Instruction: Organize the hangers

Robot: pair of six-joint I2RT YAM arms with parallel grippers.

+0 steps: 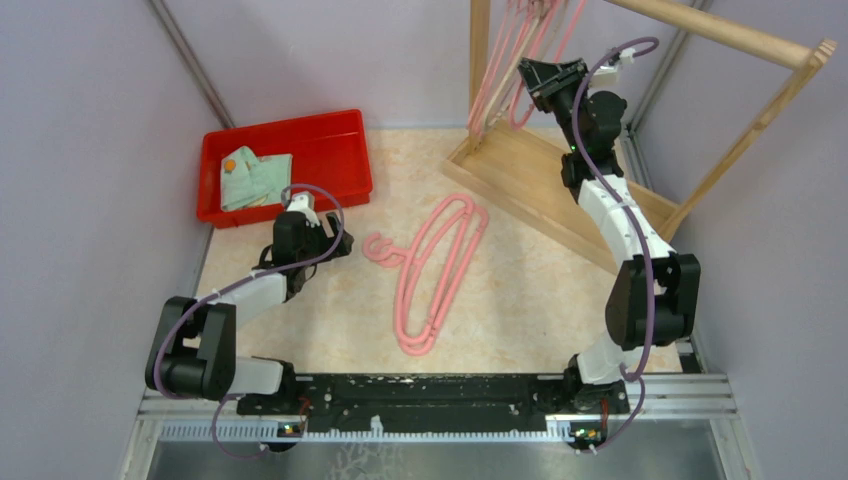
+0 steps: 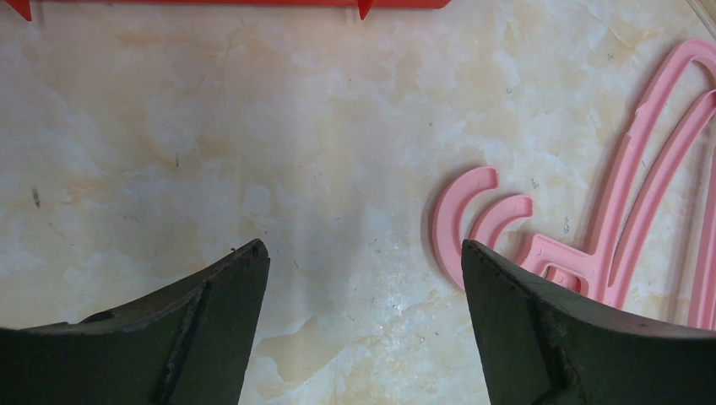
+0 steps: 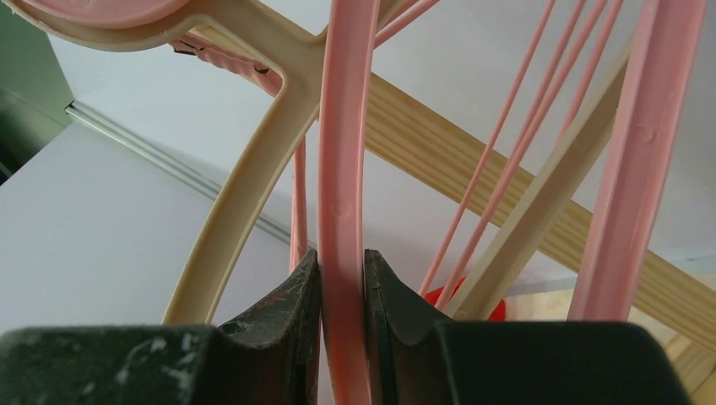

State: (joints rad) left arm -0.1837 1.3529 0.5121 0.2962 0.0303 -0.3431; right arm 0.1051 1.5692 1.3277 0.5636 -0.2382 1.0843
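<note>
Two pink hangers [image 1: 437, 272] lie stacked flat on the table, hooks toward the left; their hooks [image 2: 473, 215] show in the left wrist view. My left gripper [image 2: 363, 253] hovers open just left of those hooks, with nothing between its fingers; from above it [image 1: 335, 240] sits near the red bin. My right gripper [image 3: 342, 266] is raised at the wooden rack [image 1: 720, 35], shut on the bar of a pink hanger [image 3: 344, 152]. A beige hanger [image 3: 245, 169] and more pink hangers [image 1: 520, 60] hang on the rack beside it.
A red bin [image 1: 340, 140] with a folded green cloth [image 1: 255, 178] stands at the back left. The rack's wooden base board [image 1: 520, 180] lies at the back right, its slanted leg [image 1: 750, 130] reaching toward the right wall.
</note>
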